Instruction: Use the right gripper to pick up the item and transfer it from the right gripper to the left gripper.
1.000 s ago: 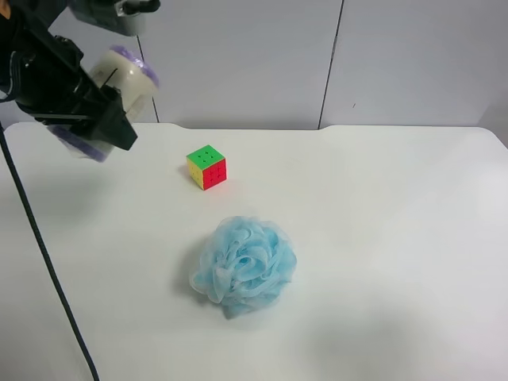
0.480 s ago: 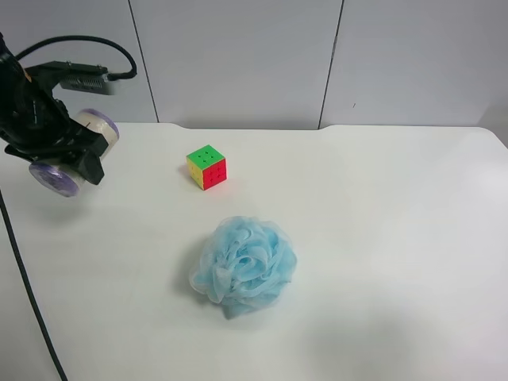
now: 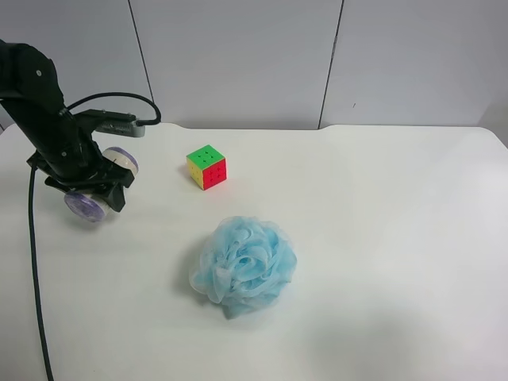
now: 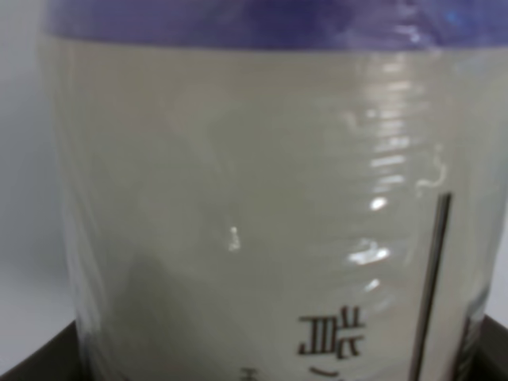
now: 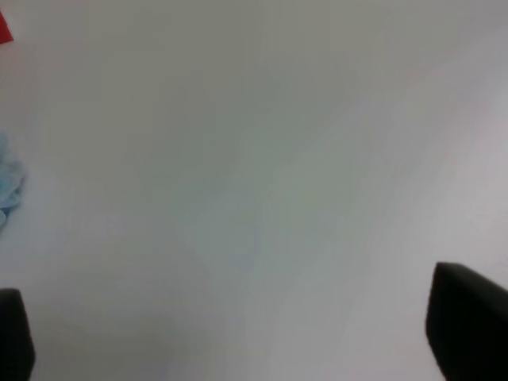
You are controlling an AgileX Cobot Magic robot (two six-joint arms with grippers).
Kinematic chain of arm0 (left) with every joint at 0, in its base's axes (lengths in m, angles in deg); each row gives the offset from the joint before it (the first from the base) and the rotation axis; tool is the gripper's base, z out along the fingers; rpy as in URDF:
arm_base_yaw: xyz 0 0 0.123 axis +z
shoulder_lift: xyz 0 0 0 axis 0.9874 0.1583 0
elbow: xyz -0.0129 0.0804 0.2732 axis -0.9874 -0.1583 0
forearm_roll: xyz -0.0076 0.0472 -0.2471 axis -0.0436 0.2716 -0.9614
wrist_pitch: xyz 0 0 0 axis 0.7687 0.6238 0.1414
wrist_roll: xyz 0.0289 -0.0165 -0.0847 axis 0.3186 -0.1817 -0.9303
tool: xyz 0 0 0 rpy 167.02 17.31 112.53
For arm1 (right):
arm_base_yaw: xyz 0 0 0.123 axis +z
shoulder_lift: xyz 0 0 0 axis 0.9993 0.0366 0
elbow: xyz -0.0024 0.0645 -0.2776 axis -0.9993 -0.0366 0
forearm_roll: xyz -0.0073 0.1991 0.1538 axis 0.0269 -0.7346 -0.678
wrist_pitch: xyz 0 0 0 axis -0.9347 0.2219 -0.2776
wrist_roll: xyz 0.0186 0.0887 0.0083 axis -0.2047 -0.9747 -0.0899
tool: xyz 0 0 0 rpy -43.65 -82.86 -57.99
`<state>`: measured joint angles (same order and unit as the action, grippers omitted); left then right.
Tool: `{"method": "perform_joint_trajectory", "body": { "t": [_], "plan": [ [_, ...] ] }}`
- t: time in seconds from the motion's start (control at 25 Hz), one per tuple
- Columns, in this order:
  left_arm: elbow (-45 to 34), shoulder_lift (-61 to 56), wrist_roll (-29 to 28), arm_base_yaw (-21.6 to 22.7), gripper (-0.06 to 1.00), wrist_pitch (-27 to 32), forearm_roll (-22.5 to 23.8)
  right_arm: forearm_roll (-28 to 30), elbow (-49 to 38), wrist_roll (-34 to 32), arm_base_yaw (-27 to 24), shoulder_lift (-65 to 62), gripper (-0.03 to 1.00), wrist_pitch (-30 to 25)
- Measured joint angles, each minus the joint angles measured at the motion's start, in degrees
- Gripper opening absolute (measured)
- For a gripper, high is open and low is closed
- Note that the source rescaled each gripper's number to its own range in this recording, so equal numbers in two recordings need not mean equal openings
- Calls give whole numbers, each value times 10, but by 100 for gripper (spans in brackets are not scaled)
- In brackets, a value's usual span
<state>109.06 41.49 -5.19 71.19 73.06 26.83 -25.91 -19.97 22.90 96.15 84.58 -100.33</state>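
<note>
Holding the item (image 3: 86, 206), left gripper (image 3: 100, 187) hangs near table (image 3: 381, 238) corner.

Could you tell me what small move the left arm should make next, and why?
Probably lower the left gripper and set the item on the table: it holds the item low, while the right gripper stands open and empty.

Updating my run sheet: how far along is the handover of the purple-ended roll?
Done: the item sits clamped in the left gripper, so the transfer looks complete. In hand: that gripper holds it low over the table, at the exterior high view's left. The right gripper is open and empty over bare tabletop. Left: nothing of the handover, as far as shows.
</note>
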Motion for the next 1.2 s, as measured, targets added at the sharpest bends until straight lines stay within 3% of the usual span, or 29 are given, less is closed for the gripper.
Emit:
{"method": "perform_joint_trajectory", "body": {
  "t": [0.64, 0.68, 0.76, 0.8, 0.84, 0.96, 1.2],
  "plan": [
    [0, 54, 0, 0, 1, -28, 0, 0, 0, 0, 0, 0, 100, 0],
    [0, 54, 0, 0, 7, -32, 0, 0, 0, 0, 0, 0, 100, 0],
    [1, 54, -2, 0, 58, -47, 0, 0, 0, 0, 0, 0, 100, 0],
    [1, 54, -2, 0, 77, -53, 0, 0, 0, 0, 0, 0, 100, 0],
    [1, 54, -2, 0, 86, -54, 0, 0, 0, 0, 0, 0, 100, 0],
    [1, 54, -2, 0, 97, -54, 0, 0, 0, 0, 0, 0, 100, 0],
    [1, 51, -2, 0, 98, -36, -1, 0, 0, 0, 0, 0, 100, 0]
  ]
}}
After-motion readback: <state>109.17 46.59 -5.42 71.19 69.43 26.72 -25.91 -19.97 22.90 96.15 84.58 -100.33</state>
